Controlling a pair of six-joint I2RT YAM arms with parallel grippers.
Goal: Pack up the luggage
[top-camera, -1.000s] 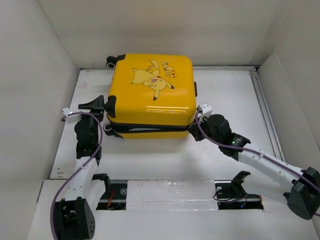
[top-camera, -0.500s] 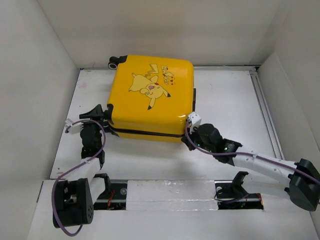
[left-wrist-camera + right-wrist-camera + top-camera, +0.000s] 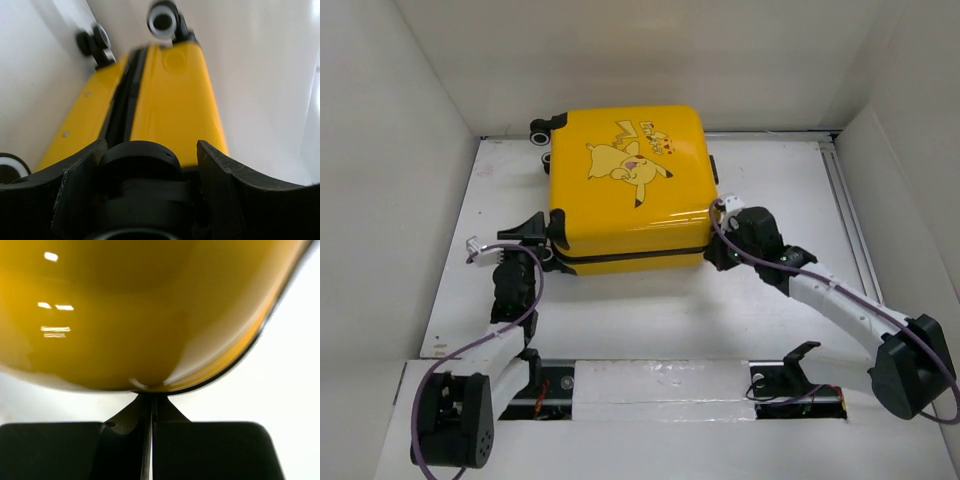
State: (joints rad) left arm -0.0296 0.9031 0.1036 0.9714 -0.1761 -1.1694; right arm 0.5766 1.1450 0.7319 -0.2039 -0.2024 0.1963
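Note:
The luggage (image 3: 625, 190) is a bright yellow hard-shell case with a cartoon print, lying flat and closed on the white table. My left gripper (image 3: 542, 235) is at its near-left corner, and its jaws hold a black wheel (image 3: 140, 155) of the case between them. In the left wrist view the yellow shell (image 3: 175, 100) and its black zipper seam run away toward two more wheels (image 3: 162, 17). My right gripper (image 3: 713, 257) is shut with nothing in it. Its tips (image 3: 150, 397) press against the rounded near-right corner of the shell (image 3: 125, 315).
White walls enclose the table on the left, back and right. The case's far wheels (image 3: 545, 127) lie close to the back wall. A black side handle (image 3: 711, 170) runs along its right edge. A taped rail (image 3: 660, 385) crosses the near edge by the arm bases.
The luggage has turned and slid slightly right and toward the back. Both grippers have kept to its near corners and moved with it.

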